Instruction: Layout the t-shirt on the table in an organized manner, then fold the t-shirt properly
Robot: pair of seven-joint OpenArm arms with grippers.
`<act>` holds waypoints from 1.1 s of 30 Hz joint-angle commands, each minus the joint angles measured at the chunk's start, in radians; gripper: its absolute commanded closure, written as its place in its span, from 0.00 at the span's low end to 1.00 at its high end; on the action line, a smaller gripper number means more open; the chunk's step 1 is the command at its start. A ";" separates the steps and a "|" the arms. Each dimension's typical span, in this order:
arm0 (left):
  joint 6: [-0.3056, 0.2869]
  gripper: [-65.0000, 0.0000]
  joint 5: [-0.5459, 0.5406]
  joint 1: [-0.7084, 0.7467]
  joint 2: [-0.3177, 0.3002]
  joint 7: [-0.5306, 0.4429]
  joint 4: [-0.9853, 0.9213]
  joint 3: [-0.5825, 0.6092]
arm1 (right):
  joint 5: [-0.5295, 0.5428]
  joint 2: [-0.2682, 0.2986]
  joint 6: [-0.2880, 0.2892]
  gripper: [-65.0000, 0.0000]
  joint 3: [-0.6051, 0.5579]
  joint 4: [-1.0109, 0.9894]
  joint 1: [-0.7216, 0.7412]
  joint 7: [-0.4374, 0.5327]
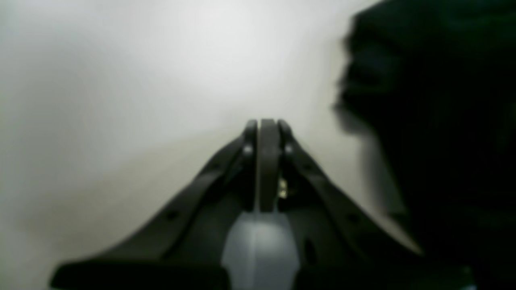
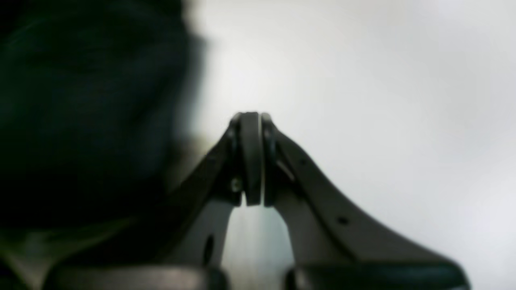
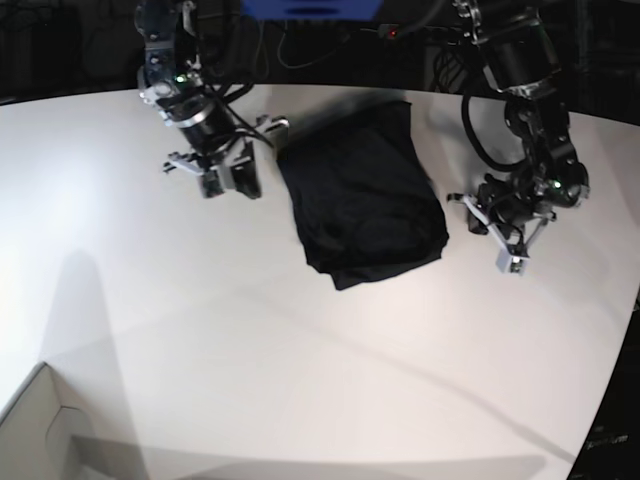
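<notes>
The black t-shirt (image 3: 360, 195) lies as a folded, roughly rectangular bundle on the white table (image 3: 250, 330), near the far middle. My right gripper (image 3: 230, 183) is shut on nothing and hovers just left of the shirt; in its wrist view the pressed-together fingertips (image 2: 250, 117) are over bare table, with the t-shirt (image 2: 80, 104) a dark blur to the left. My left gripper (image 3: 510, 255) is shut and empty, a short way right of the shirt; in its wrist view the fingertips (image 1: 267, 123) point at the table (image 1: 141, 100), and the t-shirt (image 1: 435, 121) fills the right side.
A pale cardboard box corner (image 3: 40, 430) sits at the near left edge. The table's curved edge (image 3: 615, 370) runs down the right side. Dark equipment and cables stand behind the far edge.
</notes>
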 commanded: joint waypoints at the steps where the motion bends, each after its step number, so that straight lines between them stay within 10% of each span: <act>1: -0.001 0.98 -0.003 -0.011 0.008 0.003 -0.003 0.020 | 0.010 0.000 -0.001 1.00 -0.015 0.016 0.004 0.027; 18: -0.001 0.98 -0.004 -0.184 0.083 0.000 -0.187 0.112 | 0.010 0.008 -0.004 1.00 -0.150 0.008 -0.062 0.029; 33: -0.012 0.98 -0.013 -0.002 0.011 0.209 0.293 -0.057 | 0.012 0.014 -0.004 1.00 0.180 0.191 -0.191 0.029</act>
